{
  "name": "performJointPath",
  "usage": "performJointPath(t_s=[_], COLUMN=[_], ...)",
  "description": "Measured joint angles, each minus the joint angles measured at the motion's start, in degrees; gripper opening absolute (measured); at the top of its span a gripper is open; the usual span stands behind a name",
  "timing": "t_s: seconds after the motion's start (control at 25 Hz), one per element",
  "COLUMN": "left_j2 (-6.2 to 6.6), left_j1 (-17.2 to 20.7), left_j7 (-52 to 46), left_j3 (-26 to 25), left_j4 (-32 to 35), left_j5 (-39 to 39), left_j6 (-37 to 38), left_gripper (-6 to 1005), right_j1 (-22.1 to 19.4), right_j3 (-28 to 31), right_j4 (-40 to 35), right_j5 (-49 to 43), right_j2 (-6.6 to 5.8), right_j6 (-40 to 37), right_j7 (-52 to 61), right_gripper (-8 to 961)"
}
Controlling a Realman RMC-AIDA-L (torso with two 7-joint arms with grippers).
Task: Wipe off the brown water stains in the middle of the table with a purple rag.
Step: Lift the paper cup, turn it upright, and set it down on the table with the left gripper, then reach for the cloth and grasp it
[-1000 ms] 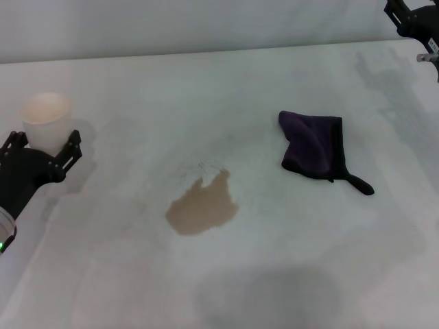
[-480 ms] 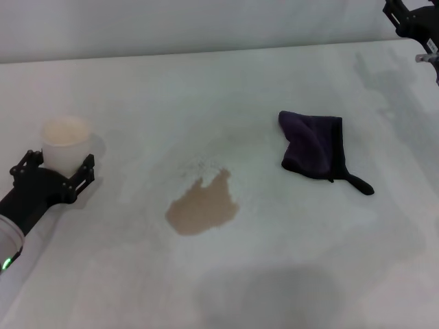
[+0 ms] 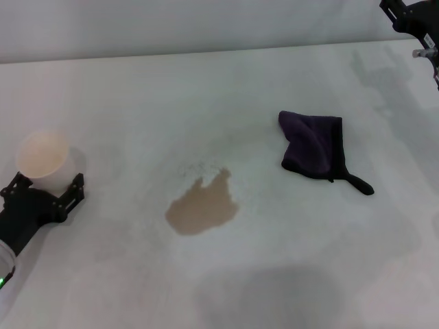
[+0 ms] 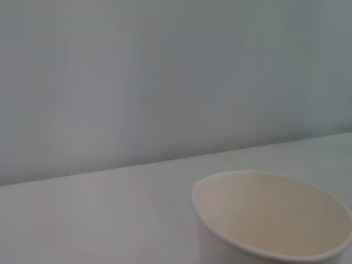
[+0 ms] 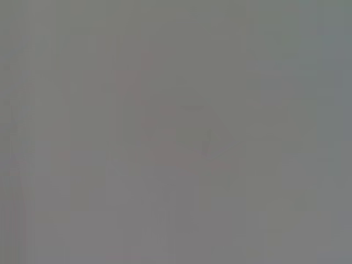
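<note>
1. Head view: I see the stain (image 3: 202, 208) whole and unwiped mid-bench (image 3: 274, 260), the rag (image 3: 315, 146) lying flat well to its right, untouched. My left gripper (image 3: 42, 190) sits at the left edge, jaws spread around a cup (image 3: 41, 156), which looks gripped between them. The right gripper (image 3: 411, 17) hangs far right; I cannot tell its jaws. All the wiping is left to do.
2. Left wrist: only the cup (image 4: 275, 217), empty.
3. Right wrist: blank grey.

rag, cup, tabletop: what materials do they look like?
Purple rag: soft woven cloth, probably microfibre; matt, folds limply, black edging. Paper cup: looks like white paper, thin rolled rim, matt cream inside. Table: smooth matt white, maybe laminate; the brown water stain pools on top.
</note>
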Motion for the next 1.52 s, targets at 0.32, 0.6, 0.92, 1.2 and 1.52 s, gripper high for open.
performJointPath(t_s=[0.32, 0.6, 0.92, 1.2, 1.52], left_j2=[0.13, 0.00, 0.01, 0.01, 0.59], left_j1=[0.61, 2.39, 7.78, 10.23, 11.61], left_j7=[-0.27, -0.14, -0.28, -1.81, -5.44], left_j3=[-0.13, -0.24, -0.26, -5.07, -10.96], left_j4=[0.03, -1.82, -2.21, -4.15, -4.68], left_j5=[0.31, 0.31, 0.13, -1.42, -6.01], left_j6=[1.20, 5.63, 14.38, 20.44, 23.04], left_gripper=[831, 890, 887, 886, 885], right_j1=[-0.02, -0.07, -0.10, 0.38, 0.21], right_j3=[0.00, 0.00, 0.14, -6.35, -32.55], right_j4=[0.15, 0.11, 0.16, -1.47, -21.92], right_j5=[0.00, 0.00, 0.06, -2.70, -17.93], right_j2=[0.00, 0.00, -0.03, -0.60, -1.09], right_j6=[0.04, 0.04, 0.01, -1.96, -23.77], right_j7=[0.00, 0.00, 0.00, 7.91, 32.01], right_gripper=[766, 766, 767, 767, 767])
